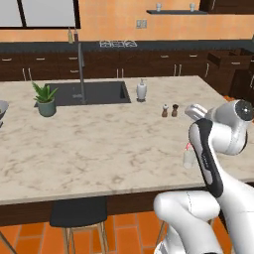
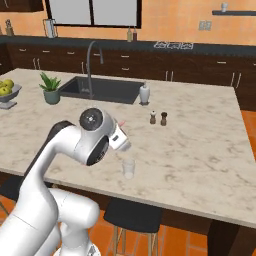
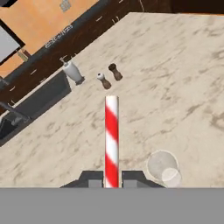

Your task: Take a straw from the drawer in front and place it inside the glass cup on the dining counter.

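My gripper (image 3: pixel 111 183) is shut on the straw (image 3: pixel 111 135), a thin red-and-white striped tube that sticks out from between the fingertips over the dining counter (image 3: pixel 175 65). In the hand view the glass cup (image 3: pixel 162 168) stands upright on the marble just right of the straw's held end. The left base view has the cup (image 1: pixel 189 158) near the counter's front edge (image 1: pixel 99 144), partly behind my forearm, with a pink bit of straw (image 1: pixel 187 146) just above it. From the right base view the cup (image 2: pixel 129 168) sits just below my hand. A dark drawer (image 1: pixel 229 58) stands open in the far right cabinets.
Two pepper shakers (image 1: pixel 169 110) stand mid-counter, with a white soap dispenser (image 1: pixel 142 90) behind them. A sink (image 1: pixel 94 92) with a tall faucet (image 1: pixel 81 69) and a potted plant (image 1: pixel 45 99) lie to the left. A fruit bowl (image 2: pixel 7 92) sits far left. Black stools (image 1: pixel 78 213) stand below the front edge.
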Controlling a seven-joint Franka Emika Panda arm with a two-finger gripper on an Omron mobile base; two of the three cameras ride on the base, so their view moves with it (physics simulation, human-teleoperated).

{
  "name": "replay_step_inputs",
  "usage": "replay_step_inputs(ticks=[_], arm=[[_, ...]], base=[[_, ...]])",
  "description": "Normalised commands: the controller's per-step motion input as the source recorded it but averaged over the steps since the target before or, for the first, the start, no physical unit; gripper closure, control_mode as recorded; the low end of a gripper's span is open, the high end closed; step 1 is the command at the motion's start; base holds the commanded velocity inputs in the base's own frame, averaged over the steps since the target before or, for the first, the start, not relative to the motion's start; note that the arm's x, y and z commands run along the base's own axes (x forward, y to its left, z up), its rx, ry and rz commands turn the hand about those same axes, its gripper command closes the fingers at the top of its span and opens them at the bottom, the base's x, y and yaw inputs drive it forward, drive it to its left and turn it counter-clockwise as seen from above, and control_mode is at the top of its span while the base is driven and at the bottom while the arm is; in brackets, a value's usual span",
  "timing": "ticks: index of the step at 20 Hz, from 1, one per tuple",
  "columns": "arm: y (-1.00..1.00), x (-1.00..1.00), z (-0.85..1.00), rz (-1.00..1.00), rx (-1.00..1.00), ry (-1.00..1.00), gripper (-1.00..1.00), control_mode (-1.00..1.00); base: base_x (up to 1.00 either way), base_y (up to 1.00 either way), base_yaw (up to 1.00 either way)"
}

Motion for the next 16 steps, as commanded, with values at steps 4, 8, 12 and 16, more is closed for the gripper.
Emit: replay_step_inputs(ticks=[4, 8, 12, 16], arm=[[-0.54, 0.01, 0.16, 0.17, 0.0, -0.42, 1.0, -1.0], [-0.32, 0.17, 0.02, 0.23, 0.0, -0.44, 1.0, -1.0], [-0.08, 0.48, 0.0, 0.26, -0.09, -0.37, 1.0, -1.0], [-0.08, 0.55, 0.0, 0.25, -0.14, -0.18, 1.0, -1.0]], base=[[0.0, 0.0, 0.0], [0.0, 0.0, 0.0], [0.0, 0.0, 0.0], [0.0, 0.0, 0.0]])
